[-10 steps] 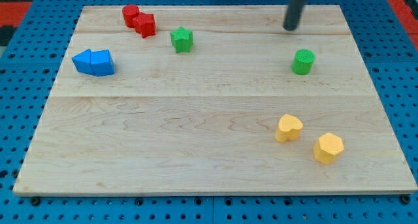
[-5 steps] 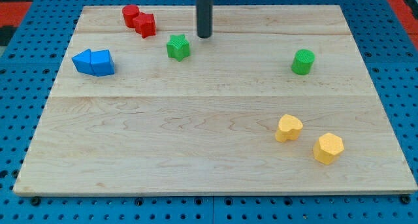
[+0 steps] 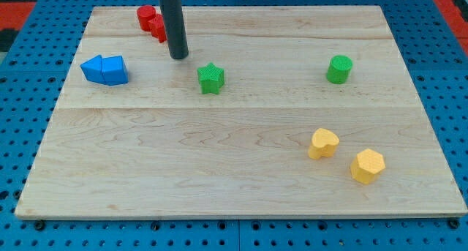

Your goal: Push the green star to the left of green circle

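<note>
The green star [image 3: 210,77] lies on the wooden board [image 3: 234,170] left of centre in the upper half. The green circle [image 3: 339,69], a short cylinder, stands far to its right at about the same height. My tip [image 3: 178,56] is the end of the dark rod that comes down from the view's top. It rests just up and to the left of the green star, a small gap apart from it.
Two red blocks [image 3: 153,21] sit at the top left, partly behind the rod. Two blue blocks [image 3: 104,69] lie together near the left edge. A yellow heart [image 3: 322,143] and a yellow hexagon [image 3: 367,165] lie at the lower right.
My tip swept from the top right across to the left. The green star slid down and slightly right, from near the red blocks to its present spot.
</note>
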Motion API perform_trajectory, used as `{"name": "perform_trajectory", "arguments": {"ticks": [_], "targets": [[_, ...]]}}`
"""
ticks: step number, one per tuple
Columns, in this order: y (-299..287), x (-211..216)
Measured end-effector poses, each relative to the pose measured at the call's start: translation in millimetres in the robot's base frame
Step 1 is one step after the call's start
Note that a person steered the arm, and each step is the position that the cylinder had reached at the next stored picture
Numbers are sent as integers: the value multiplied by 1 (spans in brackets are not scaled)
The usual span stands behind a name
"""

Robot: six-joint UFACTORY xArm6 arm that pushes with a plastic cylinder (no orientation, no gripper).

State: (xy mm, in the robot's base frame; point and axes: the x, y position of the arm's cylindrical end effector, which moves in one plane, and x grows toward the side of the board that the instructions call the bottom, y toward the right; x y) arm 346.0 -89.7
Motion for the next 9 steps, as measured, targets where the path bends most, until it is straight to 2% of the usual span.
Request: {"name": "perform_trajectory", "arguments": {"ticks": [1, 2, 4, 5, 6, 8, 9], "targets": [[10, 9], [-7, 19], [91, 41], [56, 61], [73, 84], [249, 73], [240, 111]]}}
